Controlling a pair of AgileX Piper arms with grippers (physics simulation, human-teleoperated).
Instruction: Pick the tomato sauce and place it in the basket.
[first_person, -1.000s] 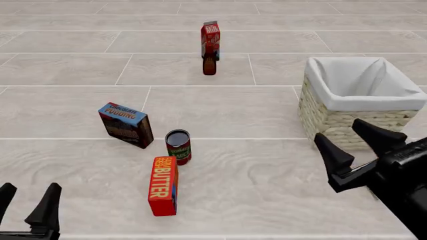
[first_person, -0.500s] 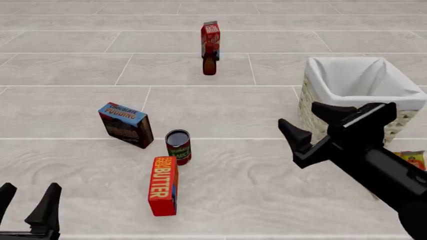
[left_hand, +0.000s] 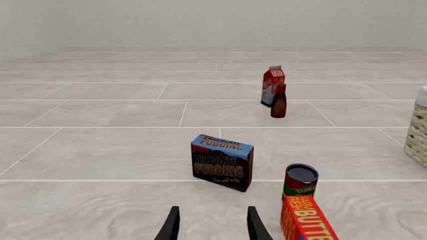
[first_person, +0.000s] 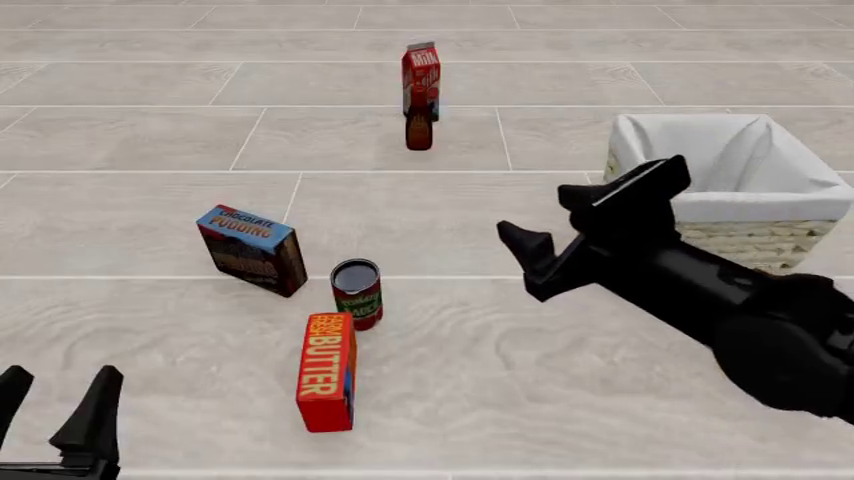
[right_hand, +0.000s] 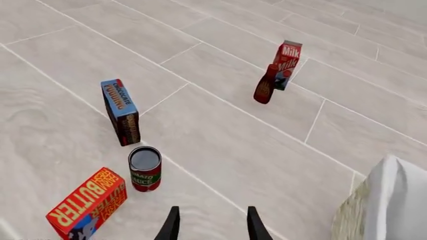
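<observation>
- The right gripper (first_person: 577, 225) has swung leftward since the earlier front frames: a second ago it hung low in front of the basket (first_person: 654, 238), half a second ago it crossed the basket's front wall, and now it sits off the basket's left edge, over bare floor.
- Its jaws stand wide apart and hold nothing.
- The can (first_person: 356, 293) is upright, unmoved across the frames, well to the left of the right jaws and somewhat nearer the camera; in the right wrist view the can (right_hand: 145, 168) lies ahead of the fingertips (right_hand: 171, 221) and off to one side, not between them.
- The left gripper (first_person: 54, 410) has not shifted; its jaws are parted and empty, low at the front view's near left corner, with the can well ahead and to their right.
- The butter box (first_person: 327, 371) lies just in front of the can, the pudding box (first_person: 251, 250) just to its left; milk carton (first_person: 422, 78) and bottle (first_person: 419, 130) stand far beyond.
- The right arm now covers the basket's lower left front and the small packet seen by the basket half a second ago.
- The left gripper is cut off by the frame's bottom edge; both wrist views show only fingertips.
- The can's label text is too small to read fully.
</observation>
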